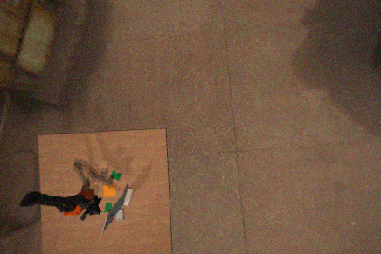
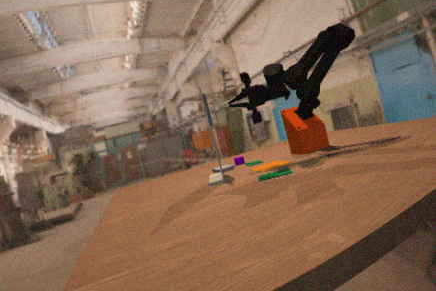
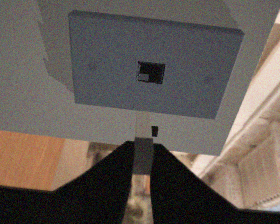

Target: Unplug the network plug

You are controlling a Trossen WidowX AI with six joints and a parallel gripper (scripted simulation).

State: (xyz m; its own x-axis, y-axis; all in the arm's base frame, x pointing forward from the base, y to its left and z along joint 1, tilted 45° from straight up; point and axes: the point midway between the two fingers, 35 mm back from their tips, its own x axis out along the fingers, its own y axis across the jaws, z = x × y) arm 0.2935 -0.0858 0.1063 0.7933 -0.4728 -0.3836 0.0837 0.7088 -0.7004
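Observation:
In the wrist view my gripper is shut on the grey network plug, which sticks out forward between the two black fingers. The plug is out of the dark socket and hangs a short way in front of and below it. The socket sits in a blue-grey plate on the upright panel. In the exterior view my gripper is held high above the table, level with the panel's upper part. It also shows in the overhead view. An orange marked square lies flat on the table beside the panel.
Two flat green patches and a small purple cube lie near the orange square. The arm's orange base stands behind them. The panel's light feet rest on the wooden table.

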